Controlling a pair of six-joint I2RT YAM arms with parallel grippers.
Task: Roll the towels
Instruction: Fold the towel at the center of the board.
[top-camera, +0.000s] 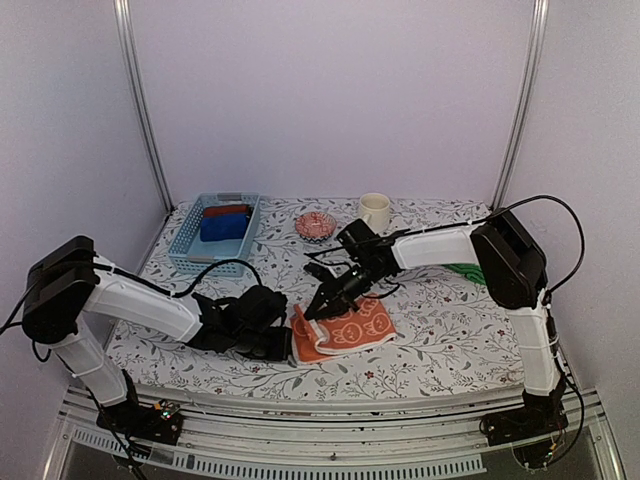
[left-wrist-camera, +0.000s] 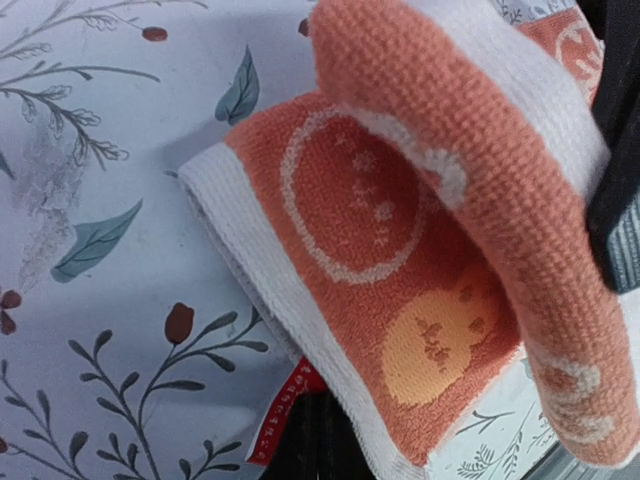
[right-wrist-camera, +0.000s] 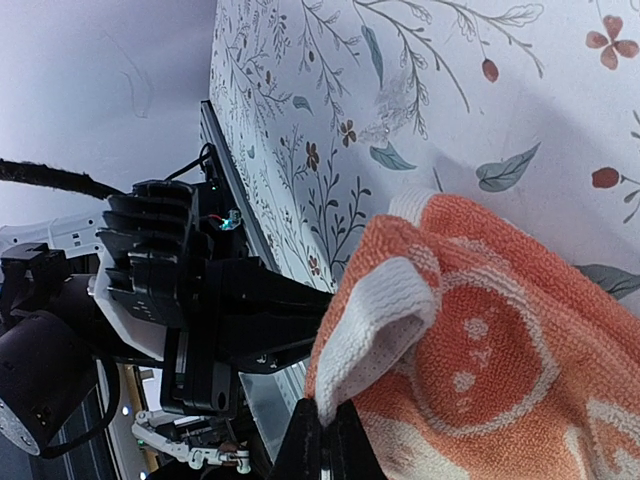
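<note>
An orange towel (top-camera: 348, 330) with white circle prints and pale edging lies at the table's front middle, its left end lifted and folded over. My left gripper (top-camera: 284, 345) is at the towel's left edge; in the left wrist view it (left-wrist-camera: 319, 425) is shut on the towel (left-wrist-camera: 400, 250) by its red tag. My right gripper (top-camera: 318, 307) is above the same end; in the right wrist view it (right-wrist-camera: 324, 425) is shut on the towel's curled white edge (right-wrist-camera: 375, 310). A green towel (top-camera: 466, 271) shows partly behind the right arm.
A blue basket (top-camera: 190, 250) with a blue and a dark red roll stands at the back left. A pink bowl (top-camera: 316, 225) and a cream mug (top-camera: 375, 210) stand at the back middle. The table's front edge runs just below the towel.
</note>
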